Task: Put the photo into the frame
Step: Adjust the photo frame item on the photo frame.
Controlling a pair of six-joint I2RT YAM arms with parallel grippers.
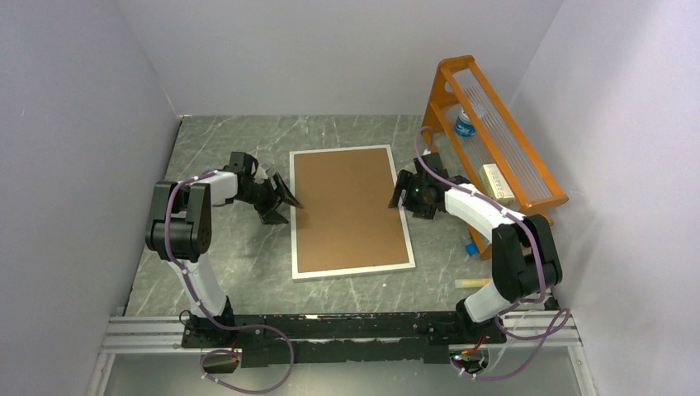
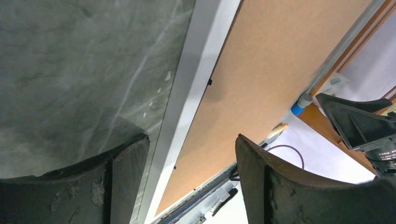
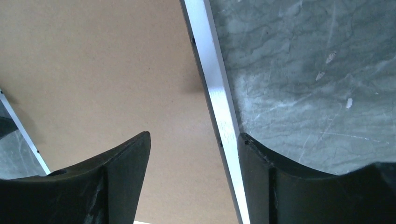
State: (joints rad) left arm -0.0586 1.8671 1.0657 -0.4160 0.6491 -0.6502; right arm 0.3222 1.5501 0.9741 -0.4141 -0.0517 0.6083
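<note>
The frame (image 1: 353, 270) lies back-up on the desk (image 1: 239, 264), brown backing board (image 1: 347, 210) showing and no photo in sight; the left gripper (image 1: 285, 206) and right gripper (image 1: 395, 191), both spread, straddle its long edges and should close evenly before lifting.

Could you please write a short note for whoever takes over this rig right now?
Left gripper: open, straddling the frame at its left border.
Right gripper: open, at the right border.
The frame lies flat on the table, brown backing board facing up inside it.
The photo shows in no view; whether it sits under the board cannot be told.
Left: confirm the photo is in, then secure the board.
</note>
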